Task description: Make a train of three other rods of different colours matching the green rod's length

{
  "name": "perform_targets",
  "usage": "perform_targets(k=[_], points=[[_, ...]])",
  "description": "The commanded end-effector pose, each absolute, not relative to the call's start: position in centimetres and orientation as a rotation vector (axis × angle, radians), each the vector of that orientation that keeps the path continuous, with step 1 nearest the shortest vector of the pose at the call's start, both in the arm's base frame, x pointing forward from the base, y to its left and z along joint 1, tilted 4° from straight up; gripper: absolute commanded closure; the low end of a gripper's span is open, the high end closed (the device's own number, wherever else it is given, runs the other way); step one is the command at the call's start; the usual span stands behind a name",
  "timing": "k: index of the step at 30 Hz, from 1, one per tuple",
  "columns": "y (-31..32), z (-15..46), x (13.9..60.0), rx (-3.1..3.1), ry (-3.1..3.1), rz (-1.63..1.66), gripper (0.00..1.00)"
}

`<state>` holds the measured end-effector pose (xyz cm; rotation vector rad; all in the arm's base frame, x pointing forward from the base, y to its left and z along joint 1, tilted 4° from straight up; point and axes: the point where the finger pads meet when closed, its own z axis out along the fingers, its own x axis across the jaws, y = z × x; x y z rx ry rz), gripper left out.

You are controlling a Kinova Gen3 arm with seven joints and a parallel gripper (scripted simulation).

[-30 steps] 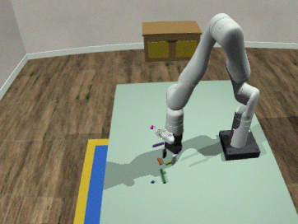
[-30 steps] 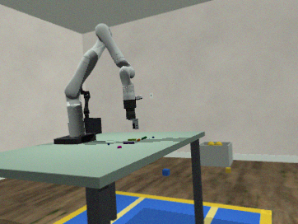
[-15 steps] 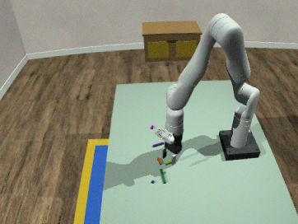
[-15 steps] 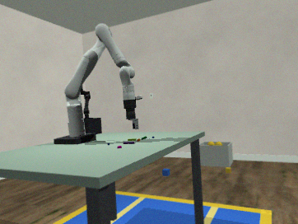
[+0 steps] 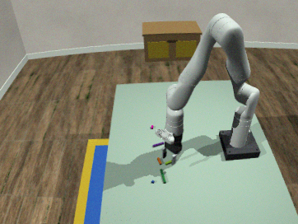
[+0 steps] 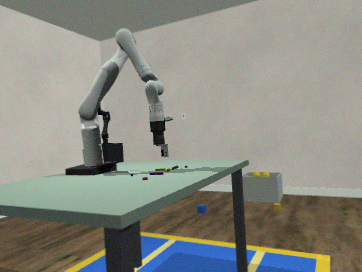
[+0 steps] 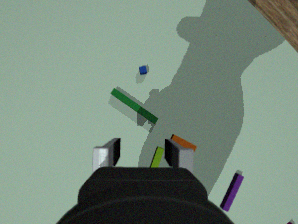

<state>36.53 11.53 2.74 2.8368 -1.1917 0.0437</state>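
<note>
Wrist view puts the green rod [image 7: 134, 106] lying flat on the pale table [image 7: 50, 60], slanting from ten o'clock toward four o'clock, with the tiny blue rod [image 7: 143, 70] apart from it up at twelve. Just below the green rod's lower end, the lime rod [image 7: 157, 157] shows between the fingers but close against the right-hand one, the orange rod [image 7: 184, 143] peeks out behind that same finger [image 7: 179, 156], and the purple rod [image 7: 232, 191] lies well off at four o'clock. From the top view a magenta rod [image 5: 151, 127] sits alone at eleven o'clock of the cluster. The gripper [image 7: 142, 156] hangs above the table with its jaws spread wide and nothing between them. I'd judge it is holding still above the rods, not lining up on any, though lime, magenta and blue would add to green's length. To pick up the lime rod well it should shift a little toward the lime rod so the rod sits centred in the gap, square the jaws across the rod's width, and come straight down without clipping the orange neighbour, which lies very near and could be nudged.
</note>
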Motion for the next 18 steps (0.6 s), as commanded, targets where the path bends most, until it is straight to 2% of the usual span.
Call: perform_targets(k=[1, 18], points=[[11.5, 2.7, 36.5, 2.842, -1.168, 0.038, 0.0], [9.9, 2.8, 37.2, 2.872, -1.092, 0.027, 0.0]])
